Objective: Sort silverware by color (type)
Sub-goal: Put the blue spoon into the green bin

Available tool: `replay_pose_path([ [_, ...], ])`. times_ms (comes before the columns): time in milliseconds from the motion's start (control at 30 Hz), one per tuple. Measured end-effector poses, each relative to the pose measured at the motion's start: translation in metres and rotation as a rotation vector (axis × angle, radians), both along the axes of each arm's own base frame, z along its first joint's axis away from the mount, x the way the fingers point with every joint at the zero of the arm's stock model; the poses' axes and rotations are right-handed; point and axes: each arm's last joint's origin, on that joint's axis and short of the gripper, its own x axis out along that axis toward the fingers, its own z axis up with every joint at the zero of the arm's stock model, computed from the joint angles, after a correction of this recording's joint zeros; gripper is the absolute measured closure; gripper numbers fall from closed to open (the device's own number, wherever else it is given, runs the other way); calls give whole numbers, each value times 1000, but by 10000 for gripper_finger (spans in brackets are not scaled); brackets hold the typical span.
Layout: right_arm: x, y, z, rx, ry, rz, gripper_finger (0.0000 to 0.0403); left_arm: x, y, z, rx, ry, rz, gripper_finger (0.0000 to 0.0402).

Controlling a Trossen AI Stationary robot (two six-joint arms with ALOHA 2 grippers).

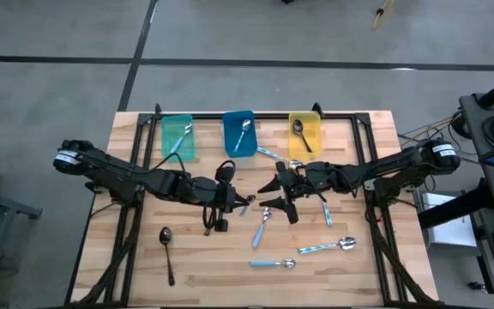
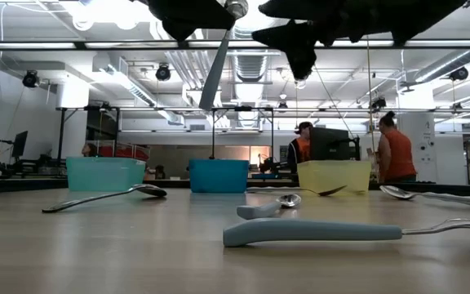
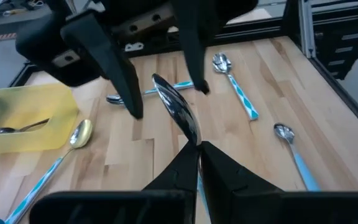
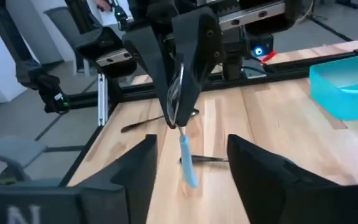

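Note:
My left gripper (image 1: 237, 202) is over the table's middle, shut on a spoon with a shiny bowl (image 3: 176, 111) and a light-blue handle (image 4: 188, 167). My right gripper (image 1: 268, 195) faces it at close range, open. Its fingers (image 4: 138, 165) stand on either side of the spoon's bowl without touching it. In the low view the held spoon (image 2: 216, 69) slants down well above the tabletop. Several more blue-handled spoons (image 1: 262, 227) and one dark spoon (image 1: 167, 253) lie flat on the wood. My left gripper pinches the spoon at its neck (image 3: 197, 144), where bowl meets handle, between the two fingertips. The bowl sticks out beyond the fingers toward the right gripper. The spoon is lifted clear of the table, and its blue handle hangs slanting below the fingers.
Three bins stand in a row at the far edge: teal (image 1: 177, 137), blue (image 1: 239, 135) and yellow (image 1: 304, 133), each with one spoon inside. Loose spoons lie under and near-right of the grippers. People stand in the room beyond the table (image 2: 394, 155).

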Motion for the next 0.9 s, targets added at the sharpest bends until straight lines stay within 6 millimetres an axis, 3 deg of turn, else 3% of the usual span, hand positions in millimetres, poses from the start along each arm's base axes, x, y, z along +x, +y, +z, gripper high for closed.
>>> replay_pose_path([
  [267, 14, 1, -3, -38, -90, 7, 195, 0, 1, 0, 4, -3, 51, 402],
  [533, 33, 3, 5, -66, -120, 11, 213, 0, 1, 0, 4, -1, 55, 402],
  [633, 36, 3, 7, -79, -128, 12, 245, 0, 2, -1, 5, 4, 56, 402],
  [833, 36, 3, 5, -80, -108, 14, 363, 0, 2, -1, 2, 3, 58, 402],
  [900, 36, 3, 5, -94, -107, 21, 384, 0, 2, -1, 4, 3, 61, 401],
])
